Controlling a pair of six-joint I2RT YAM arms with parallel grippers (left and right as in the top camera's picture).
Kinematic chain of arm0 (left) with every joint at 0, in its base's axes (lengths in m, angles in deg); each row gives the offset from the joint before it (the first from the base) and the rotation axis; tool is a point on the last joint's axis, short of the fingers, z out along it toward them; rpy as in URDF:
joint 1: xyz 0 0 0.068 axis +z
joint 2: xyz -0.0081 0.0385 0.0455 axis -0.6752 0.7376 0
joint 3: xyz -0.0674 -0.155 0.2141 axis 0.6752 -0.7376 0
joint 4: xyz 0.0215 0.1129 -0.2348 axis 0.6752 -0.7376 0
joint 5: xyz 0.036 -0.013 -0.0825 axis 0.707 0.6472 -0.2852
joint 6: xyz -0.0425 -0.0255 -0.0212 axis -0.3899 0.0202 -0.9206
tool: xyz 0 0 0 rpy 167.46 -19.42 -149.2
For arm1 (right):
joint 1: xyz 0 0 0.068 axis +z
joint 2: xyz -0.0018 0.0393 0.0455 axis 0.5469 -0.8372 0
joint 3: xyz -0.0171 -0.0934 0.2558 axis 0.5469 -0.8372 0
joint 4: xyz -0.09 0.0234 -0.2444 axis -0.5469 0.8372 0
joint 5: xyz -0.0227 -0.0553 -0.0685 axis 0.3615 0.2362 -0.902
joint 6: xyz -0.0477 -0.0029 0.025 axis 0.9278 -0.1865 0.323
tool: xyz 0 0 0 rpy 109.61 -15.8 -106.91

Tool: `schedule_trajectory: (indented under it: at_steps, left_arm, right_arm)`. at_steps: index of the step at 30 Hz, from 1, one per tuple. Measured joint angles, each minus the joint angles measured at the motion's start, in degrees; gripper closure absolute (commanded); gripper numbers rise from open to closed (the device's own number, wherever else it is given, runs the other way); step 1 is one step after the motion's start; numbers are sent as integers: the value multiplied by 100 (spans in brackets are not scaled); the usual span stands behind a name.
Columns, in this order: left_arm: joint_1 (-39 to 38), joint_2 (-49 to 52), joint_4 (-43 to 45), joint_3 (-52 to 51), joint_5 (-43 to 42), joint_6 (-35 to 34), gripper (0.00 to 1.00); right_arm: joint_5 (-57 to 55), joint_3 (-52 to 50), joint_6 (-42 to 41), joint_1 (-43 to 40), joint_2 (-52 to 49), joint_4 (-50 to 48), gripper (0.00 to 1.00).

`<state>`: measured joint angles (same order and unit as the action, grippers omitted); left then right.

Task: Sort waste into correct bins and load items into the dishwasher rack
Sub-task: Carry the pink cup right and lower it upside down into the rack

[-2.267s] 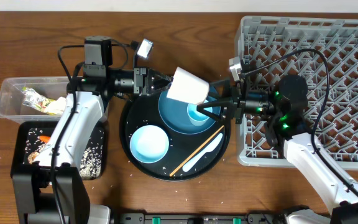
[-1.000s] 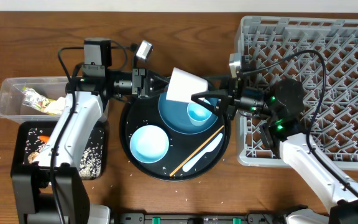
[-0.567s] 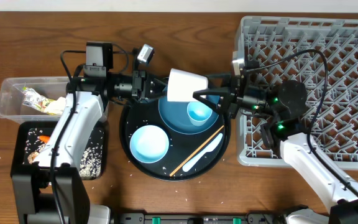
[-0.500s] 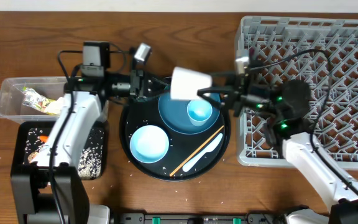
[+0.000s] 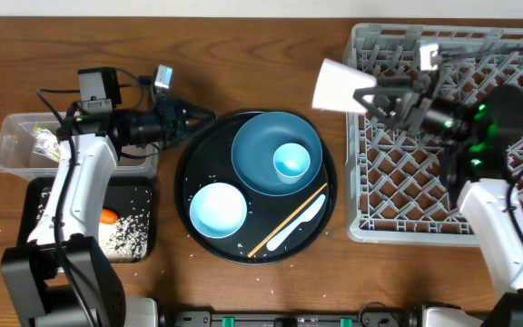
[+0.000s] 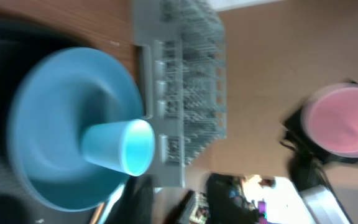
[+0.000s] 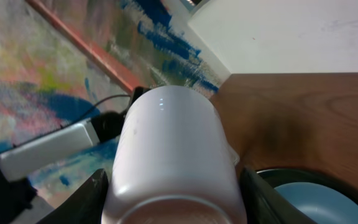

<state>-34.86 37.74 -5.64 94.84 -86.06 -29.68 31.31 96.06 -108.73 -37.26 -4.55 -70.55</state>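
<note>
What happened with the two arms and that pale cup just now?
The left tool let go of the pale pink cup and pulled back left. The right tool, gripping the cup, carried it right, to the left edge of the dishwasher rack. The blue plate, light blue cup, bowl, spoon and chopstick stayed put.

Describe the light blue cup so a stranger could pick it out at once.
On the round black tray at mid-table, find the large dark-blue plate in its upper right part. The light blue cup stands mouth up on that plate. It is narrower than the bowl beside the plate, and unlike the pale cup it is not held aloft.
</note>
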Motion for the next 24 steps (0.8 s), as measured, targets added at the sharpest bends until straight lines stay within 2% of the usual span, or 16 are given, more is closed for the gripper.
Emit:
schedule_trajectory:
  at_steps: [1, 2, 9, 12, 15, 19, 22, 24]
  left_arm:
    - [0, 0, -2, 0, 101, 31, 44]
    - [0, 0, 4, 0, 262, 48, 2]
    - [0, 0, -9, 0, 1143, 24, 2]
    - [0, 0, -9, 0, 1499, 22, 2]
    - [0, 0, -11, 0, 1899, 22, 2]
    - [0, 0, -9, 0, 2424, 24, 2]
    - [0, 0, -7, 0, 2765, 24, 2]
    - [0, 0, -11, 0, 2907, 26, 2]
  right_arm:
    - [20, 96, 2, -37, 0, 116, 82]
    - [68, 254, -48, -114, 0, 339, 84]
    - [33, 1143, 83, -588, 0, 1853, 93]
    - [-92, 1659, 422, -828, 0, 3128, 93]
    - [-343, 2210, 1110, -938, 0, 4752, 94]
    - [-1556, 3226, 2361, -914, 0, 7648, 96]
    - [-2977, 3947, 3187, -686, 0, 9038, 97]
    - [-3895, 4336, 3595, -448, 13, 9632, 97]
